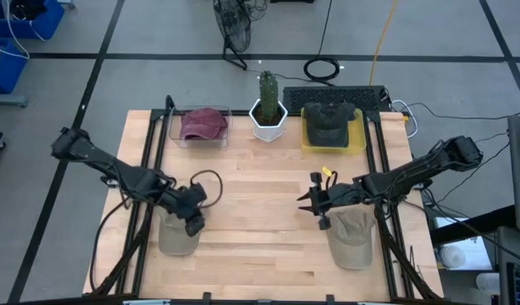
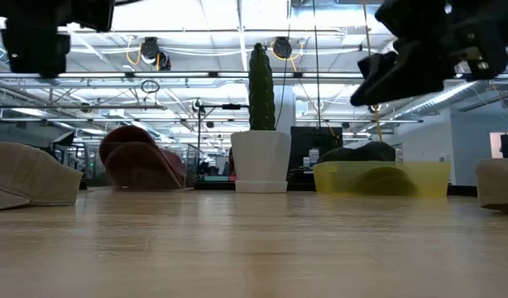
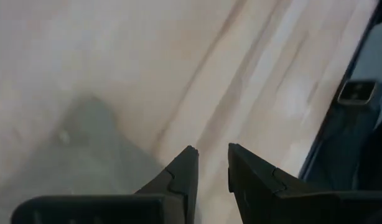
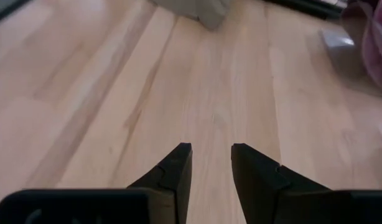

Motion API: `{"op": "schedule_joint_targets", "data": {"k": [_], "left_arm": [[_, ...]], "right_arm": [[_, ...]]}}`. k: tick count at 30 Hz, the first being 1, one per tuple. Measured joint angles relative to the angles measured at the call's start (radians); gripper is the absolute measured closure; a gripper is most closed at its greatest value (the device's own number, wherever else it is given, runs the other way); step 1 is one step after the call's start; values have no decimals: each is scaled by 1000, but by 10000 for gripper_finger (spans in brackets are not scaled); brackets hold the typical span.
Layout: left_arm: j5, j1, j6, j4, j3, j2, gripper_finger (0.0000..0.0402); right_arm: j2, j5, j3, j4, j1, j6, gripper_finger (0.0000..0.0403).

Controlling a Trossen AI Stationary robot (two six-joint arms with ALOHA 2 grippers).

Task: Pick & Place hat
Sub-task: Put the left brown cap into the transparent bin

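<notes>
**Wooden tabletop: hats, bins, two arms**

Wooden table. Maroon hat in clear bin; dark hat in yellow bin; potted cactus between. Tan cap under left gripper; tan cap beside right gripper. Both grippers narrowly parted, empty.

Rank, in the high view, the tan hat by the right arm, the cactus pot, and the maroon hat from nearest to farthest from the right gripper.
1. Tan hat: on the table's near right, just beside the right gripper.
2. Cactus pot: far edge, middle, between the two bins.
3. Maroon hat: in the clear bin at the far left, beyond the pot.
</notes>
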Motion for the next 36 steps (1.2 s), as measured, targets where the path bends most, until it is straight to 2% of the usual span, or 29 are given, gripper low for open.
{"op": "schedule_joint_targets", "data": {"k": [5, 8, 13, 18, 25, 28, 32, 36], "left_arm": [[136, -23, -74, -45, 28, 119, 311], [223, -37, -68, -180, 71, 194, 311], [304, -60, -8, -399, 149, 264, 310], [295, -85, 14, -444, 162, 264, 281], [207, -119, 90, -451, 129, 265, 192], [206, -117, 123, -450, 106, 265, 161], [238, -119, 143, -444, 60, 264, 149], [267, -118, 144, -444, 0, 264, 168]], "right_arm": [[-5, 0, -42, 3, -4, -7, 303], [-6, 0, -69, 25, -4, -7, 303], [-6, 0, -88, 32, -4, -11, 303], [-6, 0, -88, 35, -4, -21, 303], [-6, 0, -88, 34, -4, 8, 303], [-6, 0, -88, 28, -4, 26, 303], [-6, -1, -88, 26, -4, 57, 303], [-6, -3, -88, 26, 1, 93, 303]]}}
